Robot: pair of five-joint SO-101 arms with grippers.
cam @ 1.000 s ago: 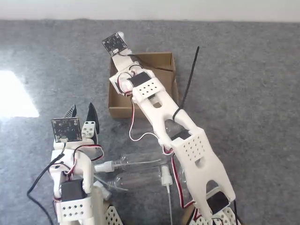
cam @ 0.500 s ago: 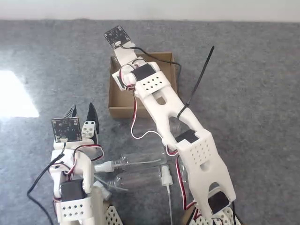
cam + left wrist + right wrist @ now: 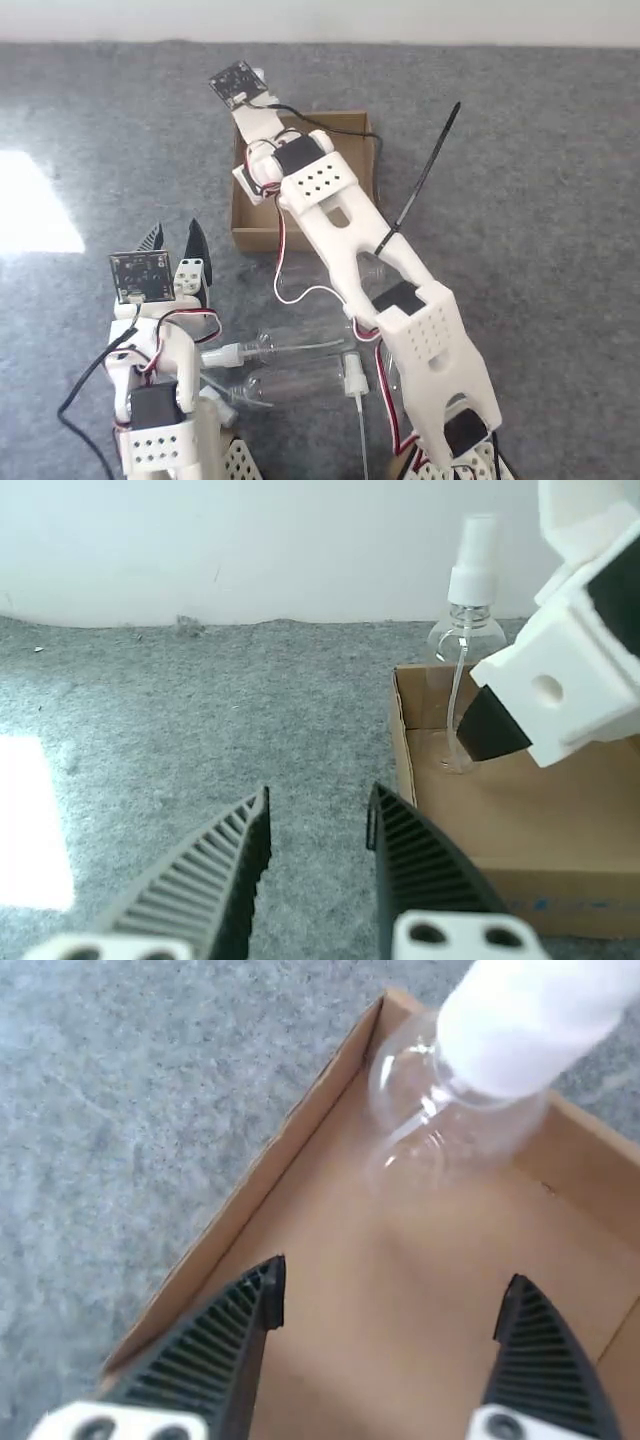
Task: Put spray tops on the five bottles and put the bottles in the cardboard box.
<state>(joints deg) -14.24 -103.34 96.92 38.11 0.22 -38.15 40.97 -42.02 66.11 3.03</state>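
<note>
A clear bottle [image 3: 430,1110] with a white spray top [image 3: 535,1005] stands upright in a far corner of the cardboard box [image 3: 300,1260]. My right gripper [image 3: 390,1305] hangs open over the box floor, apart from the bottle, with nothing between its fingers. From the left wrist view the same bottle [image 3: 466,630] stands in the box [image 3: 520,840] beside the right arm's wrist [image 3: 560,690]. My left gripper [image 3: 318,850] is open and empty, over the carpet to the left of the box. Two clear bottles [image 3: 295,347] [image 3: 300,380] lie near the arm bases.
A loose spray top [image 3: 353,375] with its thin tube lies beside the lying bottles. The right arm [image 3: 330,200] stretches over the box [image 3: 255,238]. A black cable tie [image 3: 425,180] sticks up from it. Grey carpet [image 3: 520,200] surrounds the box.
The right arm's wrist has shifted a little over the box, first toward the far side, then slightly left. The left arm and the lying bottles have not moved.
</note>
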